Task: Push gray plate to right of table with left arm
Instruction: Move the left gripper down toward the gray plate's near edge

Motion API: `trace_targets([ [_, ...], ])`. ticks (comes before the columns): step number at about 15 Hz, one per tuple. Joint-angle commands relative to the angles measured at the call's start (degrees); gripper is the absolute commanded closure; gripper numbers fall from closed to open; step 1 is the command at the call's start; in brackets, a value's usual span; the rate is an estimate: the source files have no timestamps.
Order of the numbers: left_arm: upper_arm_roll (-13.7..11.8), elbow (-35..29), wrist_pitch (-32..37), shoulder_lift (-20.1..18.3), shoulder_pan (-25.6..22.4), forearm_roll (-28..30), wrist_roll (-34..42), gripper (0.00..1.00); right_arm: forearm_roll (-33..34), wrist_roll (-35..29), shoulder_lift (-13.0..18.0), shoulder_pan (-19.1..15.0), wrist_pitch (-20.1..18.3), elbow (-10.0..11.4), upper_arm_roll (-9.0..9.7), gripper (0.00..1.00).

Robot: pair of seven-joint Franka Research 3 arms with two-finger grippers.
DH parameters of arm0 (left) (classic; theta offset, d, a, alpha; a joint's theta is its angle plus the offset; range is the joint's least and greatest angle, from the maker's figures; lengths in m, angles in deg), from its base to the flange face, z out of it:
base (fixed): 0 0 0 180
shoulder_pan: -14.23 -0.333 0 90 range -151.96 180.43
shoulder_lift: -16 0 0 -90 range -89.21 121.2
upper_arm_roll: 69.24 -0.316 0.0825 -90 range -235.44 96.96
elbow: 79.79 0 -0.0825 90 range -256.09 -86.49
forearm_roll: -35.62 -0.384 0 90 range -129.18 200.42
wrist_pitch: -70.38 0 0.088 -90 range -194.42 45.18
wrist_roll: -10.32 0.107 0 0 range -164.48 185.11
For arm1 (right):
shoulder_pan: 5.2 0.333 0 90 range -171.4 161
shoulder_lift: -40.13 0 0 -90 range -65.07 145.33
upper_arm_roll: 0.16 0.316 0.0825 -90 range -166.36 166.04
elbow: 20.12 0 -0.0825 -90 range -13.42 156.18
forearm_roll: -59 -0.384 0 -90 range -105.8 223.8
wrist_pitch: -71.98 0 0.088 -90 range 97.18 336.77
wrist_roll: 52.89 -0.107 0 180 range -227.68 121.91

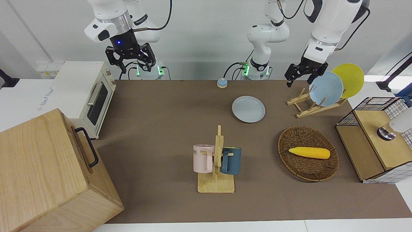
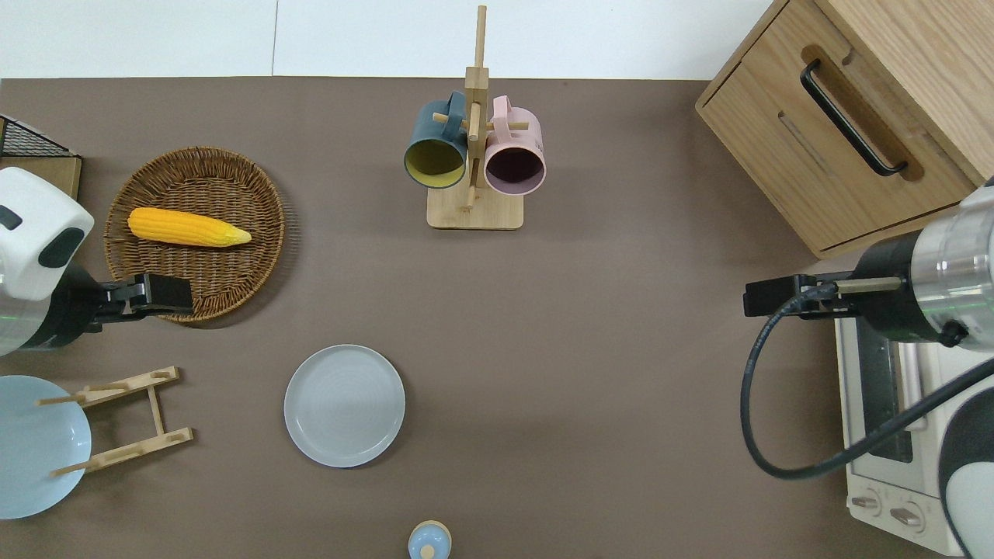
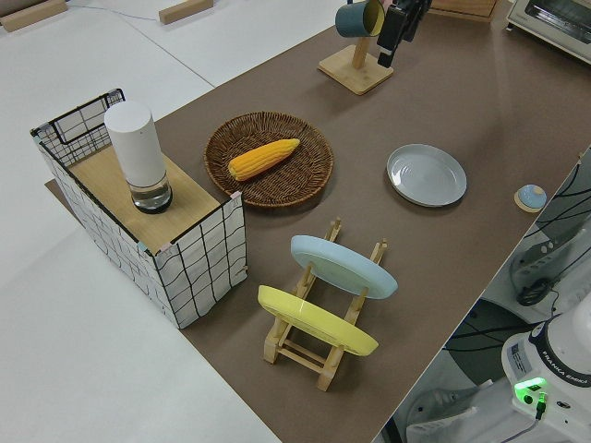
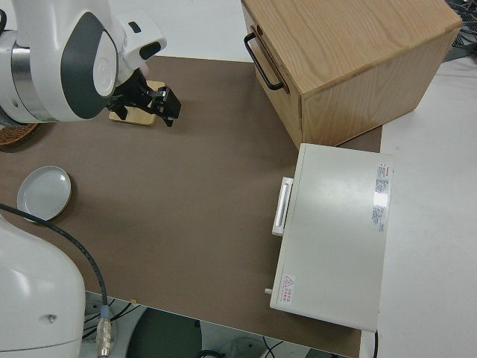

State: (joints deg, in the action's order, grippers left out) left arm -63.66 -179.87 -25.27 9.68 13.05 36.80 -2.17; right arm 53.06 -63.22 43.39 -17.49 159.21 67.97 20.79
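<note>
— Status of the left claw (image 2: 167, 293)?
— I read it raised over the wicker basket (image 2: 256, 186), fingers apart, nothing held. Right arm parked.
— Gray plate (image 2: 344, 405)?
— Flat on the worktop (image 2: 606, 310), between the plate rack (image 2: 124, 423) and the blue knob (image 2: 429, 541), untouched.

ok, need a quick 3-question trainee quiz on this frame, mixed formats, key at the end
1. True or false: the gray plate lies flat on the table, untouched by either gripper.
2. Multiple choice: what lies in the wicker basket? A) a mug B) an ear of corn C) a plate
3. Fill in: the left gripper is over the edge of the ____.

Key: 1 true; 2 B, the ear of corn; 3 wicker basket. The right arm is parked.
</note>
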Motion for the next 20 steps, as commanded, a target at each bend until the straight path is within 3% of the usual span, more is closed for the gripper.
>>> trace_targets([
  [1,0.22,1.29,1.43,0.35,-0.13,-0.38,0.28,0.01,-0.92,-0.12,-0.36,-0.37,-0.31,-0.81,0.23,0.005],
  [20,0.13,0.42,1.61,0.08,-0.13,-0.29,0.36,0.01,-0.92,-0.12,-0.36,-0.37,-0.31,-0.81,0.23,0.005],
])
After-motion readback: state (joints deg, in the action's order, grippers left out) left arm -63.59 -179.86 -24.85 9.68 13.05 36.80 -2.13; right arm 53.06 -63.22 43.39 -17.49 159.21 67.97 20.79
